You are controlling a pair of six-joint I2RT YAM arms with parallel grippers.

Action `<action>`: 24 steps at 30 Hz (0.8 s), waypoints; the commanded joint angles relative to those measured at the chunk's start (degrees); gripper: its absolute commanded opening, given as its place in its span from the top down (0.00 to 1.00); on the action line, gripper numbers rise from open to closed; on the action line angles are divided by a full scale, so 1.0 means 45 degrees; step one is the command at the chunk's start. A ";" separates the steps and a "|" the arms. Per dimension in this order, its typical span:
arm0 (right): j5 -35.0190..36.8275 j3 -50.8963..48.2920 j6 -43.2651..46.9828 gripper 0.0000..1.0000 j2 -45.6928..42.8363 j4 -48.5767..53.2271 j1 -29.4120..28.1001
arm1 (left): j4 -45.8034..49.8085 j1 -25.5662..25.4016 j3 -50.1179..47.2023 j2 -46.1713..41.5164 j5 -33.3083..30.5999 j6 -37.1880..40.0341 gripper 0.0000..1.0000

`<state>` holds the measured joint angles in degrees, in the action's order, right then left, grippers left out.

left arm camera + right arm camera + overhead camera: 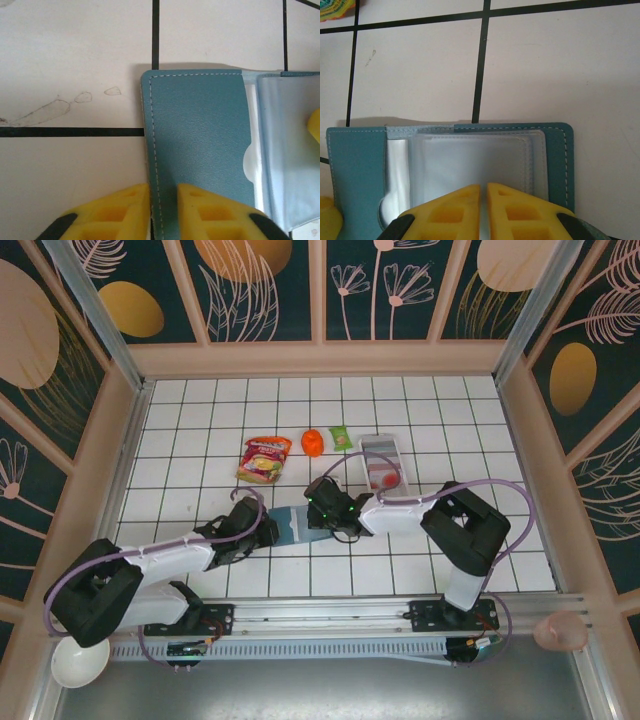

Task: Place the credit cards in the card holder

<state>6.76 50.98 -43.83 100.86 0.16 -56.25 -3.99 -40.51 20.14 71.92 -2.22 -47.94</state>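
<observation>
Card holder: your blue card holder (200,135) lies open and flat on the white tiled table (200,420). It sits between your 2 pincers, and its clear pockets face up.
Left pincer: your left pincer (164,212) has its 2 yellow fingers almost together. The left edge of the card holder's blue flap lies between them.
Right pincer: your right pincer (483,210) has its fingers nearly touching, with just a thin gap. They sit over a clear pocket. You cannot tell if they have hold of the pocket.
Cards: your credit cards (383,478) are pale with red-pink marks. They lie in the long white tray (380,442), just behind your right arm and apart from the card holder.
Other things: a yellow and red snack packet (263,460), an orange thing (312,443) and a small green packet (342,437) sit behind the card holder, side by side.
</observation>
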 commanded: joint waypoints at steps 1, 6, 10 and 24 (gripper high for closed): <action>0.0147 -0.0167 -0.0240 0.85 0.0099 0.1052 -0.0288 | 0.0745 0.0038 -0.0108 -0.0178 0.0175 -0.0162 0.86; -0.0095 0.0221 -0.0113 0.85 0.0102 0.0998 -0.0547 | 0.0485 0.0048 -0.0229 -0.0622 0.0128 -0.0088 0.81; -0.0170 0.0420 -0.0142 0.85 0.0125 0.0979 -0.0720 | -0.0103 0.0034 -0.0433 0.0001 0.0562 -0.0119 0.83; -0.1240 0.0382 -0.0987 0.85 -0.0067 -0.1138 -0.0743 | -0.0321 0.0049 -0.0556 0.0434 0.0690 -0.0016 0.84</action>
<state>2.39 51.88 -46.15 100.86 -1.56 -59.05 -5.82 -40.40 19.27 72.07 -1.15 -48.23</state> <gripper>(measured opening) 0.155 0.160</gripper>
